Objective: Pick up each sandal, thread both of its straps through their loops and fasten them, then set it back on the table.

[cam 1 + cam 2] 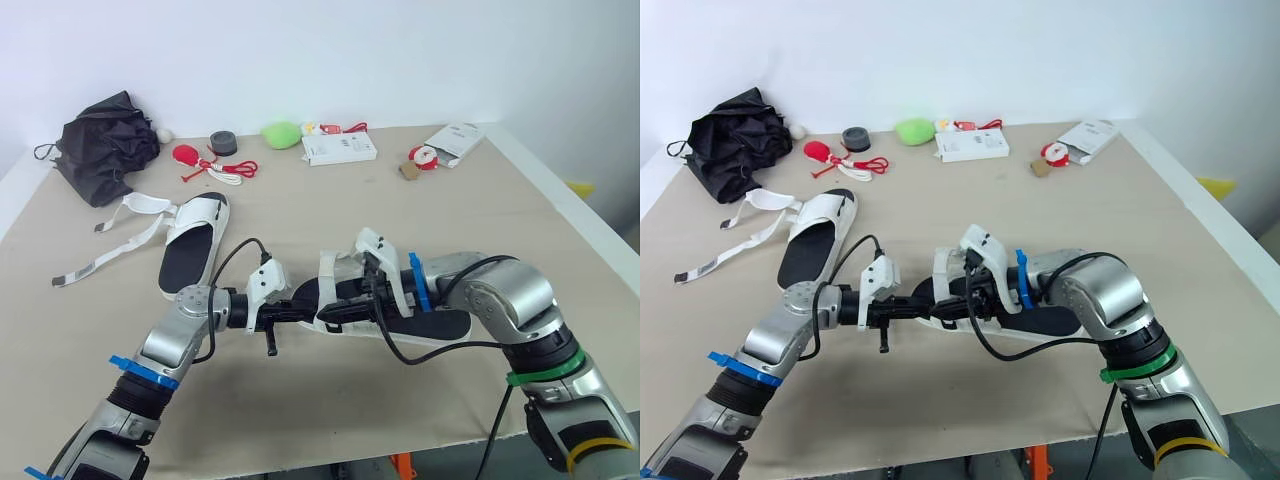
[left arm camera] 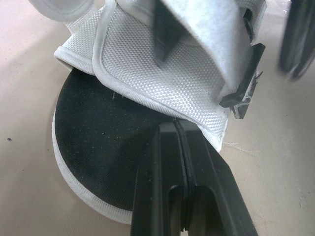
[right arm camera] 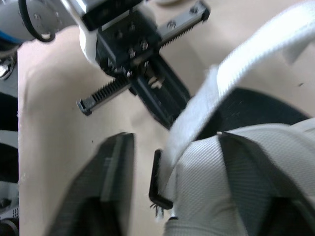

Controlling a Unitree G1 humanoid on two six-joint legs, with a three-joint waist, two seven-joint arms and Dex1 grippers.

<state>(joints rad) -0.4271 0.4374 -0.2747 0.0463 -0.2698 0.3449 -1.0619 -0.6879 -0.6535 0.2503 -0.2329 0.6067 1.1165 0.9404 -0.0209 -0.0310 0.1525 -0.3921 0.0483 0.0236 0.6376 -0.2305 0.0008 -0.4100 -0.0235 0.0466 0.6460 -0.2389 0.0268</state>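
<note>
A: Far left first?

B: Black bag at the table edge. At 4 o'clock from it, the loose sandal, lying flat with the sole down. Its straps are undone and splayed out toward 8 o'clock.

A: Left gripper?

B: Left gripper is low over the table, pointing to 3 o'clock. Fingers are clenched tight together. The loose sandal sits at 11 o'clock from it, well apart.

A: Holding anything?

B: Can't tell. The tips meet the rim of the white flap over the black footbed, but I can't see whether any fabric is nipped.

A: Which sandal is that?

B: The near sandal, on the table between the two grippers. It's at 3 o'clock from the left gripper, touching its tips. Its toe end faces the left gripper.

A: Right side?

B: Right gripper comes in from 3 o'clock, over the near sandal's footbed. Fingers are spread apart, with the sandal's upper and its black loop between them. One finger is just beside the loop, with a gap showing. A white strap runs up from there.
</note>
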